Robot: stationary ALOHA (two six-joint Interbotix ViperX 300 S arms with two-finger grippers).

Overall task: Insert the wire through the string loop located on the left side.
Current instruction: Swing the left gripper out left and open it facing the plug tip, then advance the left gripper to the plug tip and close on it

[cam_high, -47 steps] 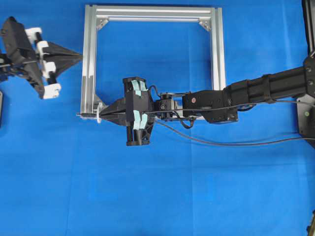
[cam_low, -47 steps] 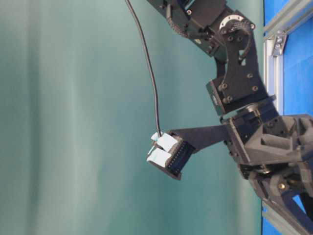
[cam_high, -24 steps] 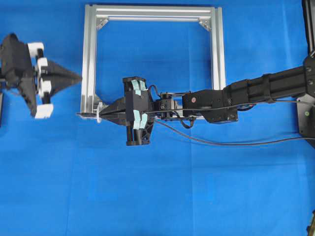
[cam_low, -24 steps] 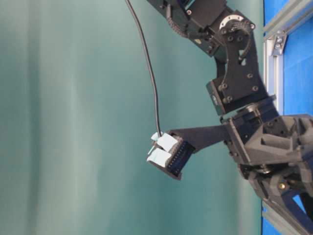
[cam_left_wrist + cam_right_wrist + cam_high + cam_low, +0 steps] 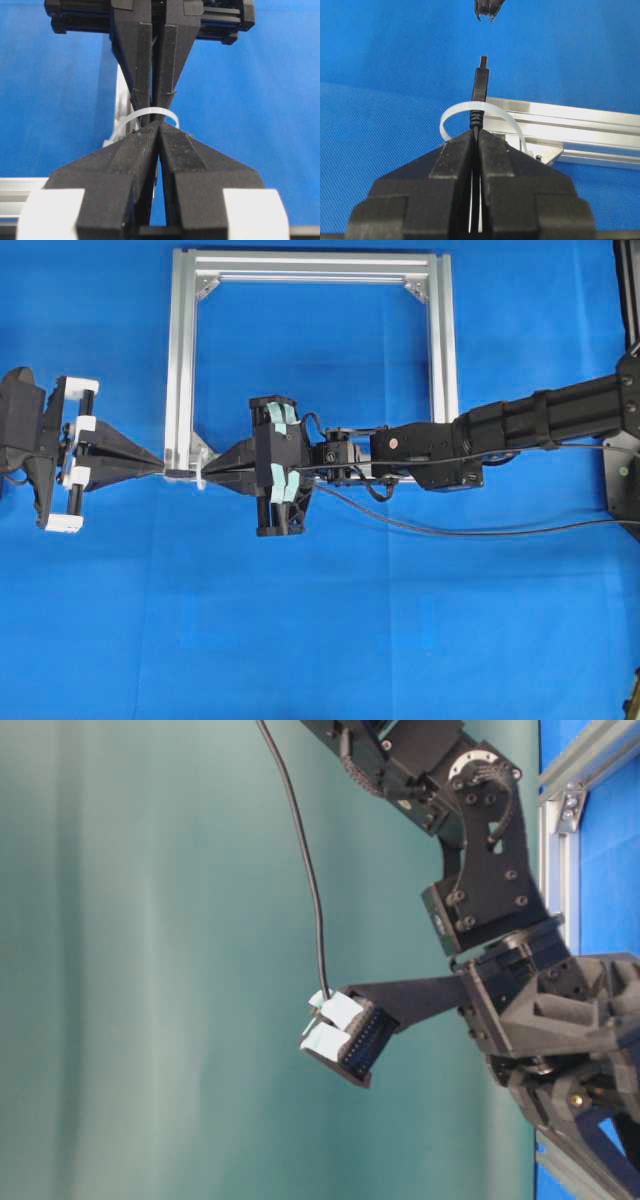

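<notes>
Wire (image 5: 481, 92), thin, black & bendy w/ a slim plug tip, pokes through the small whitish see-through string loop (image 5: 455, 112) on the silver metal frame (image 5: 182, 360), at its lower left corner. Right gripper (image 5: 476, 134) has its black fingers pinching the wire just behind the plug. Left gripper (image 5: 160, 463) sits on the other side of the loop, fingers pressed together, tips very near the plug end. Blue cloth table (image 5: 350, 640) lies under it all.
</notes>
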